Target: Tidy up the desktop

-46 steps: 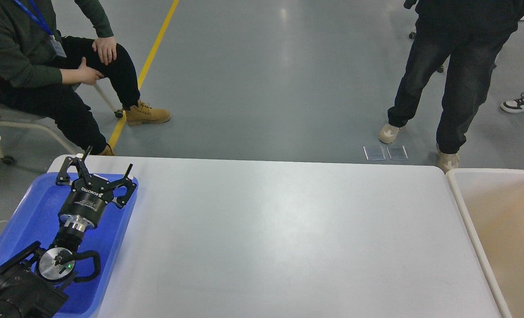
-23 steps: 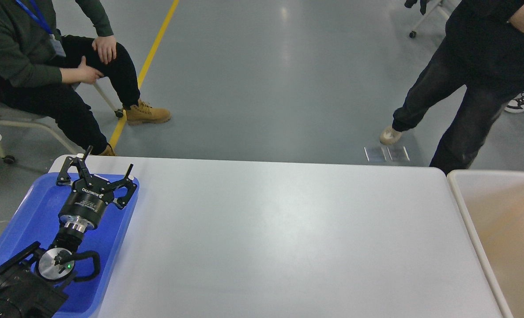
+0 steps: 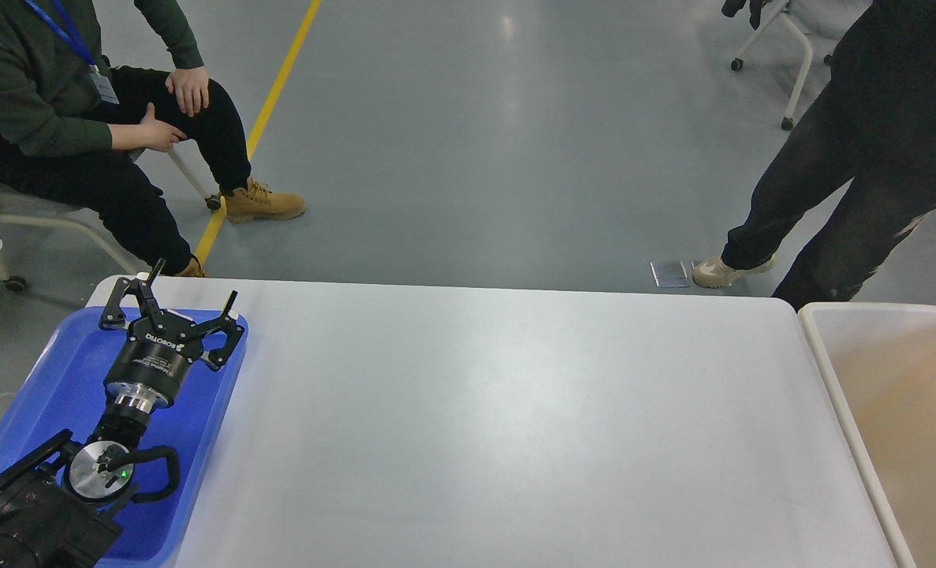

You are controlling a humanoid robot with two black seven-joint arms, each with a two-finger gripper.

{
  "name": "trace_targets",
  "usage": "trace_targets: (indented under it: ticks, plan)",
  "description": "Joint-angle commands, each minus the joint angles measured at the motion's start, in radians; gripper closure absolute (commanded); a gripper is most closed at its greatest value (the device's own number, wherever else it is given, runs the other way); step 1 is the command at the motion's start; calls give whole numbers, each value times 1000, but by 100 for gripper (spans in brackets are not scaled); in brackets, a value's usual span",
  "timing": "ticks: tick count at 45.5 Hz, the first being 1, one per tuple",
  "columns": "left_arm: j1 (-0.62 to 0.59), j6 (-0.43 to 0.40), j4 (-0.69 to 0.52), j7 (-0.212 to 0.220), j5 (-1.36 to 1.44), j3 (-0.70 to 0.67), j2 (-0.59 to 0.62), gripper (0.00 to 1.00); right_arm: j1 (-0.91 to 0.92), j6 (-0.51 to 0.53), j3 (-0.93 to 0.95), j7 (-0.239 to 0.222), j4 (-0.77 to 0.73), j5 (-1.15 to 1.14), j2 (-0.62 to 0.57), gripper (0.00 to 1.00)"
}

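Left gripper point(image 3: 190, 289): black, two slim angular fingers spread wide, holding nothing; cylindrical matte body, poised over the far end of the blue tray point(image 3: 57, 371). Blue tray: glossy plastic, rounded corners, raised rim, lying on the left end of the desktop point(image 3: 515, 426). Desktop: smooth white rectangle with rounded corners and soft sheen, filling the middle of the view. Bin point(image 3: 830, 379): pale, white-rimmed, just beside the desktop's right edge. Right gripper: barely in view at the right edge, over the bin.
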Motion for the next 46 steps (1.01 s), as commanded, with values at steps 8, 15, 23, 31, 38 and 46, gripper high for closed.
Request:
trace_targets:
  ticks: [8, 15, 23, 31, 38, 46]
  plan:
    - [0, 0, 0, 0, 0, 0, 0, 1, -148, -47, 271, -10, -42, 23, 113, 100]
    - [0, 2, 0, 0, 0, 0, 0, 1, -170, -53, 304, -7, -45, 37, 117, 100]
    - [0, 2, 0, -1, 0, 0, 0, 1, -213, -51, 308, -2, -54, 52, 110, 100]
    - [0, 2, 0, -1, 0, 0, 0, 1, -222, -51, 330, -1, -72, 70, 108, 100]
    - [0, 0, 0, 0, 0, 0, 0, 1, -223, -51, 331, 1, -71, 72, 107, 51]
    - [0, 2, 0, 0, 0, 0, 0, 1, -211, -39, 317, -1, -62, 70, 105, 0]
